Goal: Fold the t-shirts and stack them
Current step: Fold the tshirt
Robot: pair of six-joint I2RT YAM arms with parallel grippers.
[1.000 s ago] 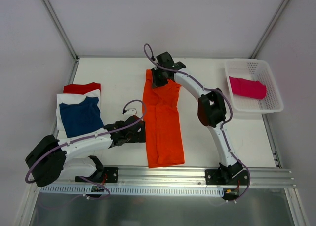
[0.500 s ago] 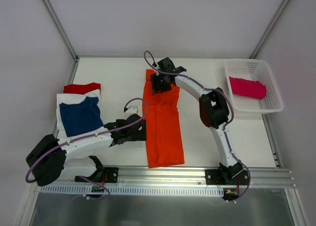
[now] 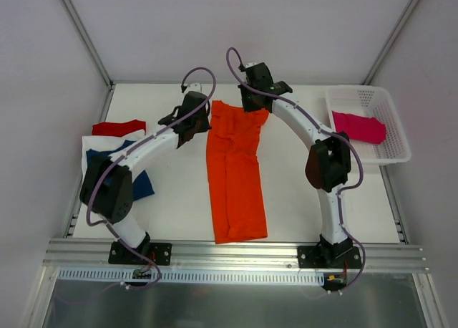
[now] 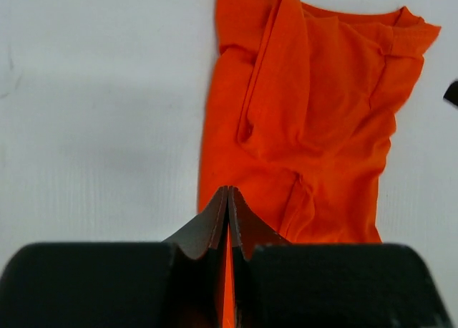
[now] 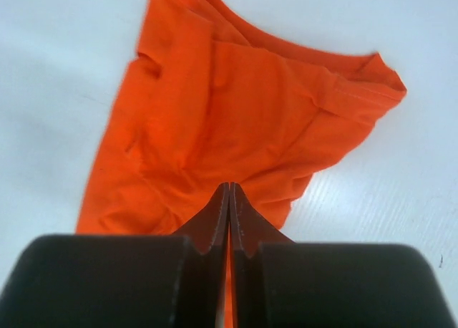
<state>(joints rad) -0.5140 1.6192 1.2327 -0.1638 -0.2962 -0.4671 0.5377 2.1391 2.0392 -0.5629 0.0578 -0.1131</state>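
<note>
White table (image 3: 172, 199), carrying everything listed.
Orange t-shirt (image 3: 236, 177): a long narrow strip down the middle of the table, far end rumpled.
White mesh basket (image 3: 372, 99): far right corner.
White t-shirt (image 3: 89, 152): flat at the left edge.
Navy t-shirt (image 3: 100, 160): lying on the white one, partly hidden by the left arm.
Pink t-shirt (image 3: 358, 126): folded inside the basket.
Red t-shirt (image 3: 118, 127): just beyond the white one.
Left jaws: pressed together, empty, in the air beside the orange t-shirt.
Right jaws: pressed together, empty, in the air above the orange t-shirt.
</note>
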